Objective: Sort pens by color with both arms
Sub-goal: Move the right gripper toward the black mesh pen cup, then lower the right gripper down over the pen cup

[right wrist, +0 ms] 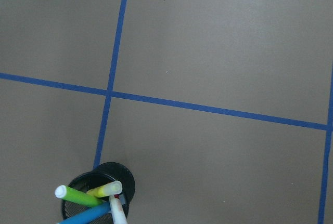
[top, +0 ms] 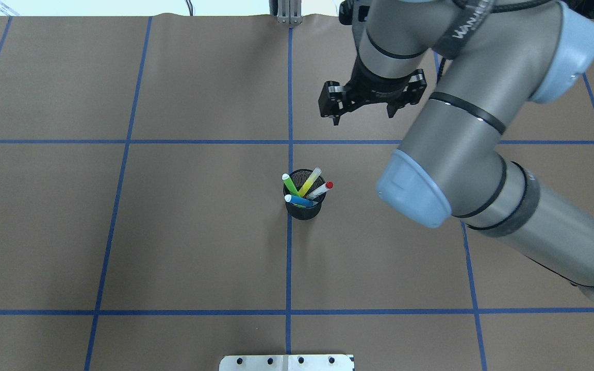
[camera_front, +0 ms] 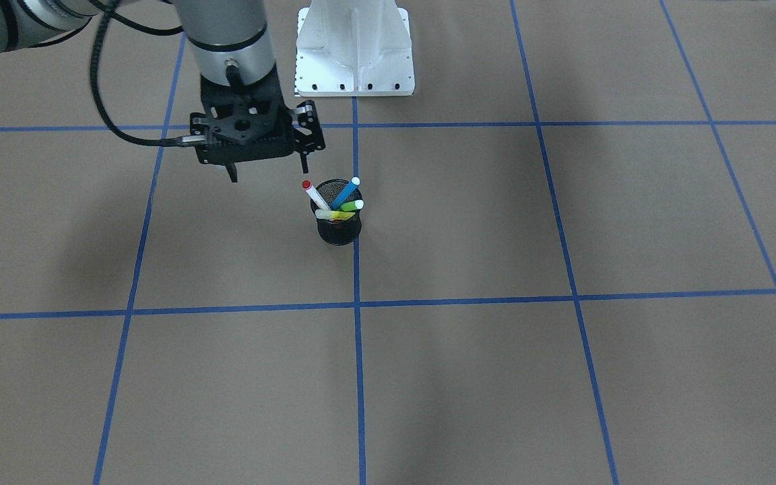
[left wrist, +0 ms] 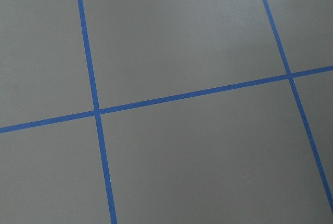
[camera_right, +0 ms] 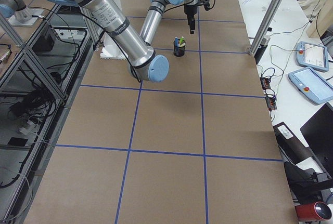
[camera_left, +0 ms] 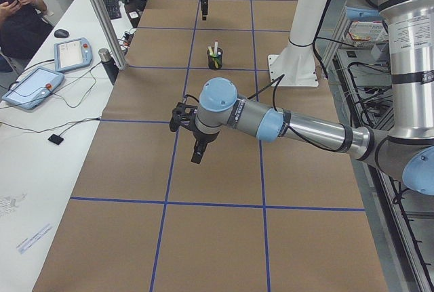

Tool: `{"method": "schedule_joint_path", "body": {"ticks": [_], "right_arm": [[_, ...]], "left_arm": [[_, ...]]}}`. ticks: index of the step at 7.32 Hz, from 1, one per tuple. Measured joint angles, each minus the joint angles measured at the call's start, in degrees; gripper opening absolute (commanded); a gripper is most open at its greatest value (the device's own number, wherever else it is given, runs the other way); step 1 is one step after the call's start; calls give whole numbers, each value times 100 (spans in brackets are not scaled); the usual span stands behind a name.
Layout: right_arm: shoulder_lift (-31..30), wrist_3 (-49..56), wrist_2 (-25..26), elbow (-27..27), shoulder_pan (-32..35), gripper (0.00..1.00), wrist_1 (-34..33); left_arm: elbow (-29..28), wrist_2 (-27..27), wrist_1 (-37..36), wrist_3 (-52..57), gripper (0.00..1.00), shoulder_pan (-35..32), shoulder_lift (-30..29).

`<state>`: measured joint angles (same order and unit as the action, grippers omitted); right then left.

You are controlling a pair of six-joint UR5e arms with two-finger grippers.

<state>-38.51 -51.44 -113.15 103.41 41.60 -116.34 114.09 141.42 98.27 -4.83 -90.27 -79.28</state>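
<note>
Four pens stand together in a black mesh cup [top: 303,210] at the table's centre: a blue pen [top: 298,200], a light green pen [top: 290,184], a yellow pen [top: 309,182] and a white pen with a red cap [top: 320,190]. My right gripper [top: 364,117] hangs open and empty above the table, beyond the cup and to its right, touching nothing. The right wrist view catches the cup [right wrist: 125,180] and the pen tops at its bottom edge. My left gripper [camera_left: 196,151] hovers over bare table far from the cup; I cannot tell whether it is open or shut.
Blue tape lines [top: 289,103] divide the brown table into squares. The white base pedestal [camera_front: 354,50] sits behind the cup. A side bench with control tablets [camera_left: 34,85] and a seated person [camera_left: 17,7] runs along the operators' side.
</note>
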Motion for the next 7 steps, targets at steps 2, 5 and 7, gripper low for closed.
{"method": "schedule_joint_path", "body": {"ticks": [2, 5, 7], "right_arm": [[383, -235, 131, -474, -276, 98, -11], [636, -491, 723, -886, -697, 98, -35], [663, -519, 848, -1041, -903, 96, -160]], "left_arm": [[-7, 0, 0, 0, 100, 0, 6], [-9, 0, -5, 0, 100, 0, 9], [-10, 0, -12, 0, 100, 0, 9]]}}
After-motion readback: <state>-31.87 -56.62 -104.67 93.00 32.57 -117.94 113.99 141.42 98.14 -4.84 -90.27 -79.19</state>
